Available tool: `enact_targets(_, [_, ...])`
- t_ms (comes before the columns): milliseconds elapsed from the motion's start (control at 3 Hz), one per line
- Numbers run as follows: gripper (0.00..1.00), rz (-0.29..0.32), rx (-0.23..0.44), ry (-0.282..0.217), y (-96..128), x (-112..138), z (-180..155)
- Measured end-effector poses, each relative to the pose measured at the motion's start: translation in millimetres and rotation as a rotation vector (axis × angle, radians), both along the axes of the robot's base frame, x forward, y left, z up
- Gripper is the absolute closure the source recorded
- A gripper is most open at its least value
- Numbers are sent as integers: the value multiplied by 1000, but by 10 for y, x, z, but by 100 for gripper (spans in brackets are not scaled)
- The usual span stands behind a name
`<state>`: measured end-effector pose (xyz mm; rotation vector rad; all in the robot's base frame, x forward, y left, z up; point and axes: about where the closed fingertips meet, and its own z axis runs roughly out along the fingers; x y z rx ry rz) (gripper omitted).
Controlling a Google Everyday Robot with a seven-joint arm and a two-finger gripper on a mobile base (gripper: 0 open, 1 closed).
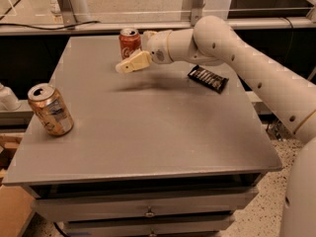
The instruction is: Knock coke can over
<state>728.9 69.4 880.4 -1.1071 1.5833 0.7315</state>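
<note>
One shove to go: gripper [132, 63] just beside coke can [130, 42], upper centre; jaw wide open. You need sideways contact, high up.

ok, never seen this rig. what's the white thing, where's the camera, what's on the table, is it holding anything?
The white thing is a robot arm on a mobile base, reaching in from the right. At its tip is the gripper, the cream part that does the grasping. It hangs low over the far side of the table, just in front of the coke can. I cannot tell whether it touches the can. Nothing shows in its grasp.

There is only one camera, looking down on the table from its near side. Where it is mounted is not known.

On the grey table are three things: the red coke can, upright near the far edge; a gold-tan can standing by the left edge; and a dark snack wrapper lying flat on the right.
</note>
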Motion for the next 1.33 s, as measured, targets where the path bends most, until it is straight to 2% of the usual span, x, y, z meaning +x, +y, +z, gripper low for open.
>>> enact_targets(333, [16, -12, 40, 8, 161, 38, 16])
enact_targets(667, [39, -25, 66, 17, 257, 39, -5])
enact_targets(1000, [62, -43, 78, 23, 254, 36, -25])
enact_targets(1333, [87, -64, 67, 14, 99, 65, 45])
